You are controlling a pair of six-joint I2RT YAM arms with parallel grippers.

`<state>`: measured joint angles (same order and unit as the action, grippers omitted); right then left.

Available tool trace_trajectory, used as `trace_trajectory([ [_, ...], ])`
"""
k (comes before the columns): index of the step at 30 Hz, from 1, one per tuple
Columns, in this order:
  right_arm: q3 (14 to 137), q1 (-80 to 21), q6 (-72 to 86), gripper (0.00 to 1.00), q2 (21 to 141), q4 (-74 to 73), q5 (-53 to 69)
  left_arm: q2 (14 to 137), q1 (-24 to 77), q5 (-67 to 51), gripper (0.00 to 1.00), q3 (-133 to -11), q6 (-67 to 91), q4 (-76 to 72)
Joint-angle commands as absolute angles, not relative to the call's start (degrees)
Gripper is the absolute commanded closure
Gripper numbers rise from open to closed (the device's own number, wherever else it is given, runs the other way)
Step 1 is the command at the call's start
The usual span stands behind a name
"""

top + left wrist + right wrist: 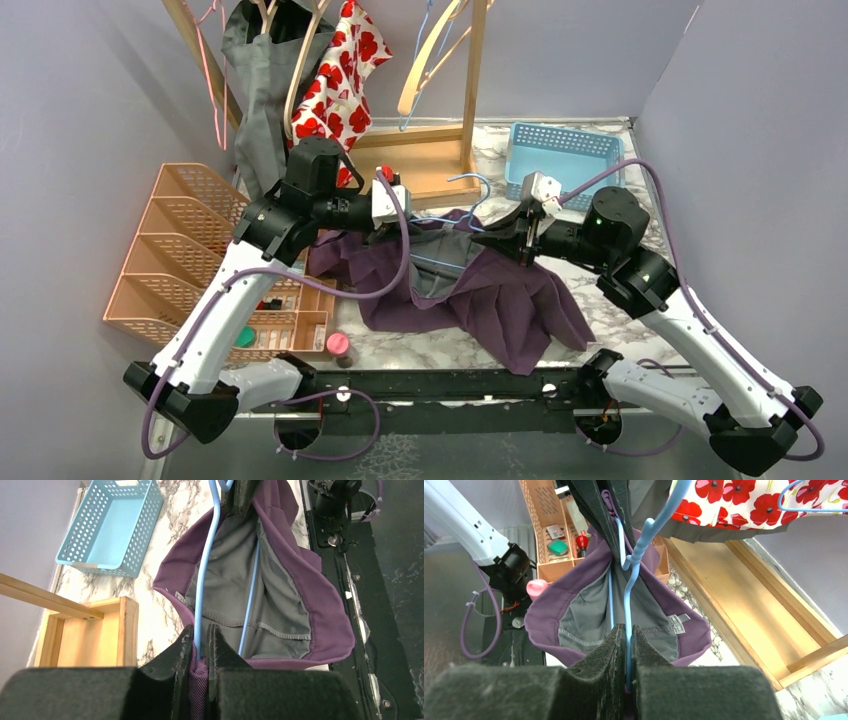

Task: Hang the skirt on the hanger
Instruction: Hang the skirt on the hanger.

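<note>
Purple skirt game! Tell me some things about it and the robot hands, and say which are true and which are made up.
1. The purple skirt droops onto the marble table. True.
2. The hanger inside the skirt is red. False: the hanger is light blue.
3. The left gripper and the right gripper both pinch the hanger at the skirt's edge. True.
4. The blue basket is full of toys. False: the basket looks empty.

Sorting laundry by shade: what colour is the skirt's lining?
Grey lining, clearest in left wrist view.
</note>
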<state>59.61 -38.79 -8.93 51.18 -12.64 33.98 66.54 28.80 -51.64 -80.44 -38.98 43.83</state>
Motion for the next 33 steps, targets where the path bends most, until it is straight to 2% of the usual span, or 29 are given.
trace_trajectory([
  [1, 61.5, -39.5, -10.3, 0.85, 48.1, -16.3, 34.0, 62.7, 28.4, -49.8, 1.0, -79.2, -35.6, 37.0],
  [5, 60.4, -39.5, -10.2, 0.75, 46.9, -21.7, 31.2, 59.9, 28.4, -50.2, 1.0, -77.9, -32.8, 32.2],
  [7, 60.1, -39.5, -10.1, 0.73, 46.4, -23.7, 29.7, 59.6, 28.3, -50.5, 1.0, -78.4, -32.4, 32.0],
  [19, 65.2, -39.5, -11.8, 0.73, 48.6, -27.6, 28.7, 58.1, 28.3, -49.7, 1.0, -77.8, -32.3, 30.4],
  [20, 65.7, -39.5, -11.8, 0.77, 48.9, -27.1, 28.8, 57.9, 28.3, -49.5, 1.0, -76.3, -31.8, 29.9],
  [22, 66.3, -39.5, -11.7, 0.93, 49.1, -25.6, 28.4, 57.4, 28.4, -48.5, 1.0, -75.5, -30.6, 28.7],
  [23, 66.5, -39.5, -11.6, 0.98, 49.0, -24.9, 27.5, 57.0, 28.4, -47.7, 1.0, -74.9, -29.9, 28.1],
  [26, 66.8, -39.5, -11.8, 0.99, 47.8, -22.4, 24.0, 55.9, 28.0, -43.2, 1.0, -72.6, -25.1, 25.3],
  [30, 67.7, -39.4, -12.8, 0.99, 45.9, -20.9, 22.7, 54.7, 27.1, -40.7, 0.78, -69.2, -21.4, 24.2],
  [33, 69.1, -39.5, -13.1, 0.99, 44.8, -21.1, 23.2, 53.8, 26.2, -40.4, 0.72, -67.1, -19.6, 23.8],
])
